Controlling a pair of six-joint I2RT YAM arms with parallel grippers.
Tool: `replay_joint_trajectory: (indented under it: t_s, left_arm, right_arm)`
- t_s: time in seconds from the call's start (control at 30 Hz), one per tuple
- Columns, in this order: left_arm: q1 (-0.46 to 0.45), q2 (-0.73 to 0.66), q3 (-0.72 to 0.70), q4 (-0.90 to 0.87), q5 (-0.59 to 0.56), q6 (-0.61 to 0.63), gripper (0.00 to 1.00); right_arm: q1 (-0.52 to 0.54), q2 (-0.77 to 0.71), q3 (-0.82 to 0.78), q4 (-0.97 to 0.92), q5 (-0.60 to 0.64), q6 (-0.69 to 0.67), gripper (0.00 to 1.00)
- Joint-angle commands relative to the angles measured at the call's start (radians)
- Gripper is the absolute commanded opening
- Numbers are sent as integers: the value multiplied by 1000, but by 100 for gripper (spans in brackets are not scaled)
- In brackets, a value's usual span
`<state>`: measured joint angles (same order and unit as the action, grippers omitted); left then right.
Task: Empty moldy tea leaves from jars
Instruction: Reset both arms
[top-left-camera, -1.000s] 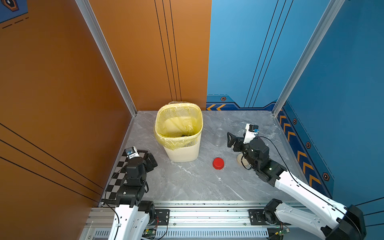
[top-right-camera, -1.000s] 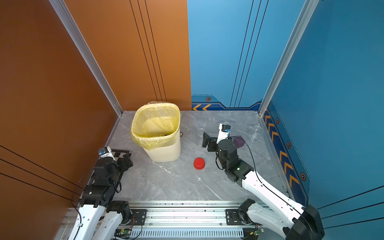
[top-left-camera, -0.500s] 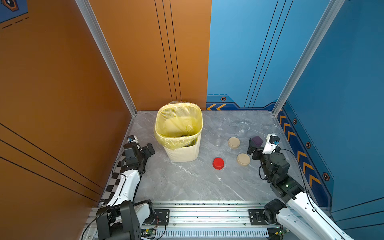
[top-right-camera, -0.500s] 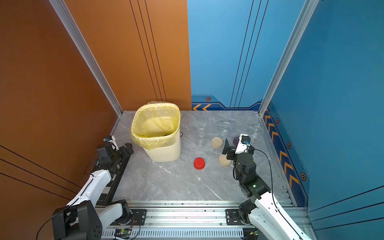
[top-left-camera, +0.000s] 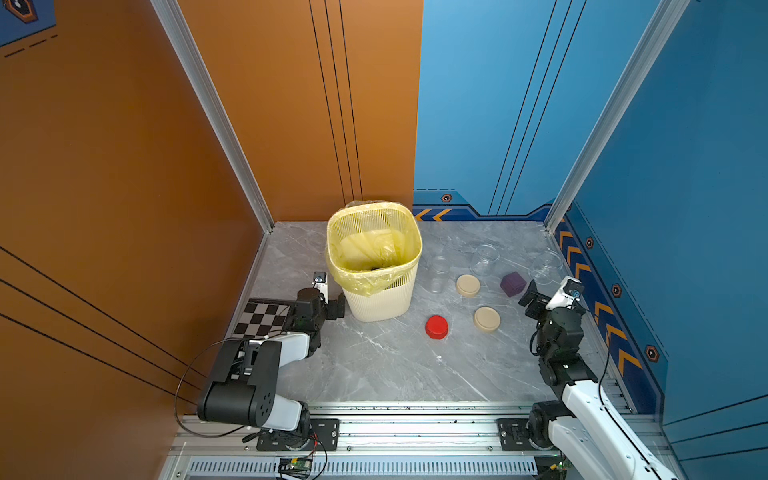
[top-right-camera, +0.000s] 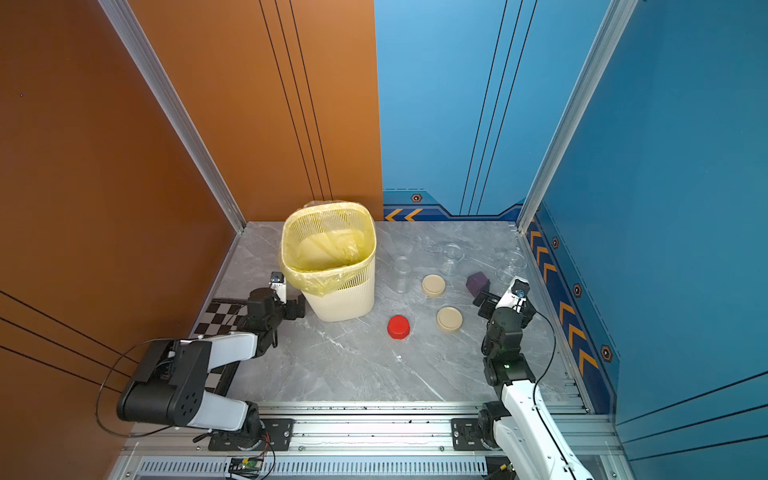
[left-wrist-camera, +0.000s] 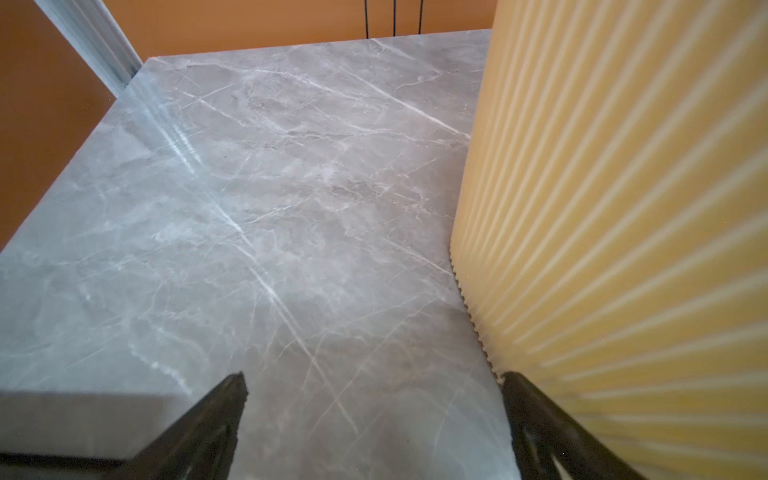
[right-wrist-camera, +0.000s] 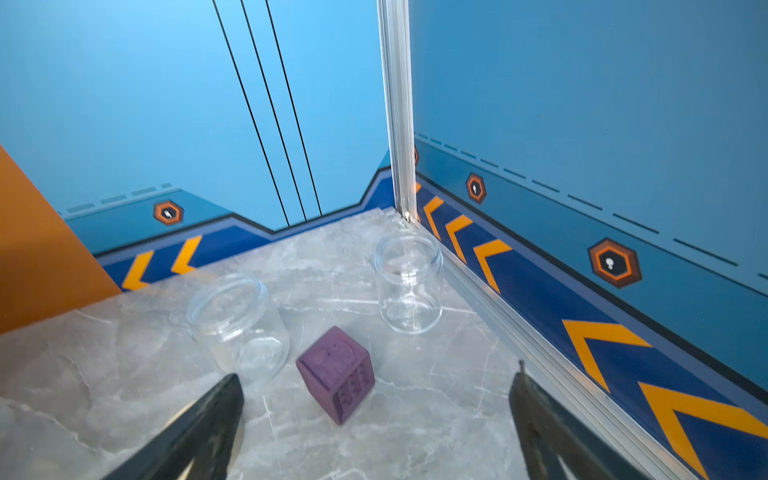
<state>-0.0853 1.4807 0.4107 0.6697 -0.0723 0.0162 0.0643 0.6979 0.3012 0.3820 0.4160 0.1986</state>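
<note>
My right claw (right-wrist-camera: 376, 376) is spread wide open and grips nothing, well above the counter (top-left-camera: 374, 365) near the right wall. Just ahead of its fingertips sits a purple block (right-wrist-camera: 334, 378), apart from both fingers. Past the block stand two of the three jars (right-wrist-camera: 239, 328). One is just beside the block, and the other (right-wrist-camera: 409, 282) is farther off, close to the right wall near the back corner. Both are upright with their lids off. The third jar (top-left-camera: 439, 274) stands just beside the bin (top-left-camera: 382, 299) on its right side, well apart from both claws. Two beige lids (top-left-camera: 468, 285) and a red lid (top-left-camera: 436, 327) lie flat on the counter between the bin and my right claw. My left claw (left-wrist-camera: 374, 378) is also fully open and grips nothing. It sits at the bin's left side, next to a checkered board (top-left-camera: 262, 318). One finger (left-wrist-camera: 536, 419) is close against the ribbed wall, though I cannot tell whether it touches. The bin stands between this claw and all three jars. In a top view the tea leaves (top-left-camera: 376, 268) show as a small dark clump low in the yellow bag (top-left-camera: 365, 282), too small to make out further.
</note>
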Motion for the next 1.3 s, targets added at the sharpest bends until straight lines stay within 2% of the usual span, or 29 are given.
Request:
replay_joint_trajectory:
  t_s: [0.0,0.03,0.13,0.27,0.5,0.57,0.63,0.8,0.97,1.0,1.03,1.13,1.27]
  left_arm:
    - [53,58,-62,271,-74,-13,98]
    - [63,94,-100,406,-68,-17,98]
    - [65,84,-98,388,-80,-22,98]
    - [71,87,-87,370,-94,-33,98]
    - [77,85,-74,338,-130,-55,98]
    - [78,83,-75,340,-130,-56,98]
    - [73,80,-76,340,-133,-52,98]
    - [63,84,-72,335,-96,-23,98]
    - [59,84,-71,335,-74,-10,98]
    - [58,83,-71,335,-70,-9,98]
    - [57,84,-71,335,-65,-4,98]
    - [57,86,-68,334,-29,11,98]
    - [57,85,-60,315,-4,22,98]
  right_arm:
    - [-44,-10,-61,108,-27,-5,100]
    - [-54,-4,-60,91,-38,-7,100]
    - [-63,15,-56,55,-59,-12,100]
    - [-67,122,-94,211,-64,-60,100]
    - [-87,339,-91,422,-189,-72,100]
    - [-82,405,-85,452,-207,-43,100]
    - [-59,434,-89,464,-187,-70,100]
    - [18,607,-148,725,-164,-163,100]
    - [121,921,-153,1040,-84,-268,100]
    - [133,911,-139,1007,-70,-280,100]
    - [102,898,-140,989,-97,-250,100]
    - [99,883,-79,871,-26,-226,100]
    - [36,847,29,607,-127,-170,100]
